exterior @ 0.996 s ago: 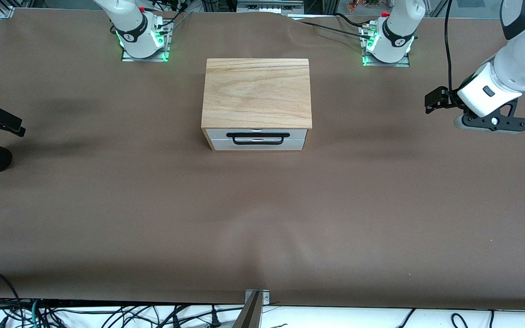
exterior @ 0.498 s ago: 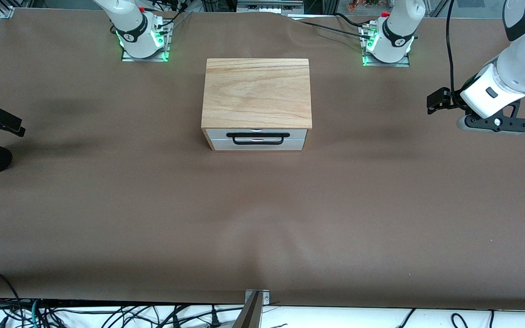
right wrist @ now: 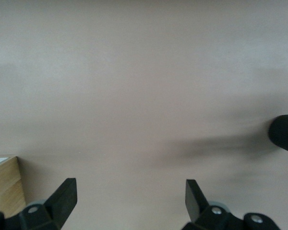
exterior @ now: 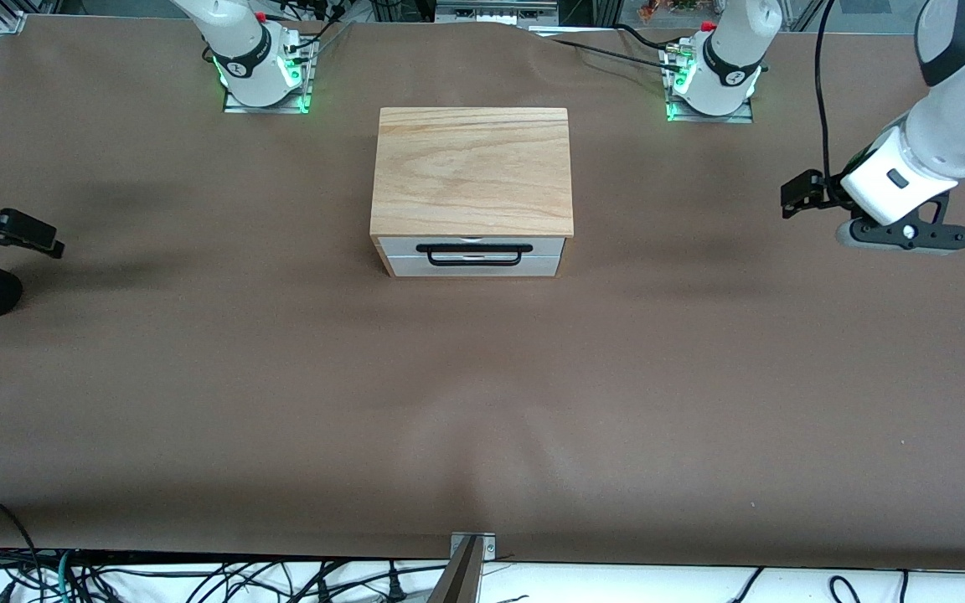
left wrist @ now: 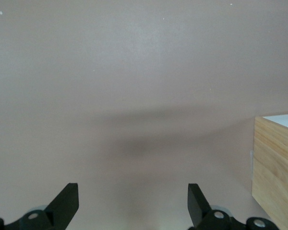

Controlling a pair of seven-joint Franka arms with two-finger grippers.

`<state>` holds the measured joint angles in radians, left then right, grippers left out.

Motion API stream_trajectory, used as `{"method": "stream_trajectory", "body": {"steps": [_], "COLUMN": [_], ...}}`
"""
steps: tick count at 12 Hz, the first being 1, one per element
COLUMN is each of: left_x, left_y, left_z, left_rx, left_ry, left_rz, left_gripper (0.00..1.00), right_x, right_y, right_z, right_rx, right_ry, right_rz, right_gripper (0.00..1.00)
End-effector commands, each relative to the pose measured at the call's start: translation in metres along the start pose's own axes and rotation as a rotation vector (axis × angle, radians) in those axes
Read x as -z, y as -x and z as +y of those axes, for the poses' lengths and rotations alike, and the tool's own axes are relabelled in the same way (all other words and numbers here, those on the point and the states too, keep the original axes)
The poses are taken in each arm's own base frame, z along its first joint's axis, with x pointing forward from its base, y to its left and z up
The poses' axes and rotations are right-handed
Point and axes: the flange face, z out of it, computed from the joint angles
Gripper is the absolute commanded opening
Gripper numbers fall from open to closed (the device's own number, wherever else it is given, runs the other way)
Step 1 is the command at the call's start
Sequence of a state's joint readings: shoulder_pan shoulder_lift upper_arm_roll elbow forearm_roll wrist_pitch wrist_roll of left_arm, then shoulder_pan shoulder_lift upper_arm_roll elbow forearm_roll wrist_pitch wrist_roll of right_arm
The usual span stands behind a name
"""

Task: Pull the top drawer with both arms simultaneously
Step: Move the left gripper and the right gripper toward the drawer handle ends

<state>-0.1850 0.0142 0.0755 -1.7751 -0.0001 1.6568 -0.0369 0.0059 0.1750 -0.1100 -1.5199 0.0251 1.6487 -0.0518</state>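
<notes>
Front view – top drawer [exterior: 474, 256] closed, unlabelled

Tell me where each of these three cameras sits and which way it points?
Front view: high across the table, facing both arms' bases, the cabinet and its top drawer; left gripper and right gripper hang at the table's ends.
Left wrist view: on the left arm's wrist, looking down past open jaws at the table.
Right wrist view: the same on the right arm, jaws open.
Both wrist views catch a cabinet corner.
</notes>
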Motion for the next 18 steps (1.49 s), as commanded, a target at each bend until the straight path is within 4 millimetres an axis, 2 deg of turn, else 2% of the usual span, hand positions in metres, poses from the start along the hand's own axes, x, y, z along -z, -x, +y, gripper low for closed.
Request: {"method": "stream_trajectory", "body": {"steps": [1, 2, 4, 6, 7, 10, 11, 14, 16, 18], "left_x": [-0.048, -0.062, -0.097, -0.135, -0.156, -0.222, -0.232, -0.255, -0.269, -0.289], "left_y": [-0.009, -0.01, -0.017, -0.022, -0.022, -0.022, -0.021, -0.022, -0.024, -0.024], "left_z": [0.004, 0.006, 0.01, 0.014, 0.022, 0.053, 0.069, 0.097, 0.103, 0.104], "left_rx": [0.028, 0.039, 0.061, 0.066, 0.054, 0.057, 0.056, 0.072, 0.022, -0.009], "left_ry": [0.015, 0.016, 0.068, 0.074, 0.071, 0.12, 0.159, 0.3, 0.464, 0.63], "left_rz": [0.018, 0.024, 0.018, 0.03, 0.031, 0.043, 0.041, 0.02, 0.044, 0.073], "left_gripper": [1.0, 1.0, 1.0, 1.0, 1.0, 1.0, 1.0, 1.0, 1.0, 1.0], "right_x": [-0.005, -0.022, -0.064, -0.084, -0.094, -0.137, -0.153, -0.204, -0.232, -0.253], "right_y": [-0.005, -0.011, -0.023, -0.03, -0.033, -0.039, -0.041, -0.039, -0.04, -0.039], "right_z": [-0.023, -0.034, -0.052, -0.07, -0.082, -0.099, -0.104, -0.12, -0.135, -0.161], "right_rx": [0.021, 0.026, -0.011, -0.014, -0.019, -0.006, 0.035, 0.1, 0.141, 0.187], "right_ry": [-0.029, -0.071, -0.281, -0.367, -0.461, -0.651, -0.707, -0.908, -1.007, -1.081], "right_rz": [-0.019, -0.047, -0.118, -0.15, -0.169, -0.225, -0.228, -0.239, -0.231, -0.216], "right_gripper": [1.0, 1.0, 1.0, 1.0, 1.0, 1.0, 1.0, 1.0, 1.0, 1.0]}}
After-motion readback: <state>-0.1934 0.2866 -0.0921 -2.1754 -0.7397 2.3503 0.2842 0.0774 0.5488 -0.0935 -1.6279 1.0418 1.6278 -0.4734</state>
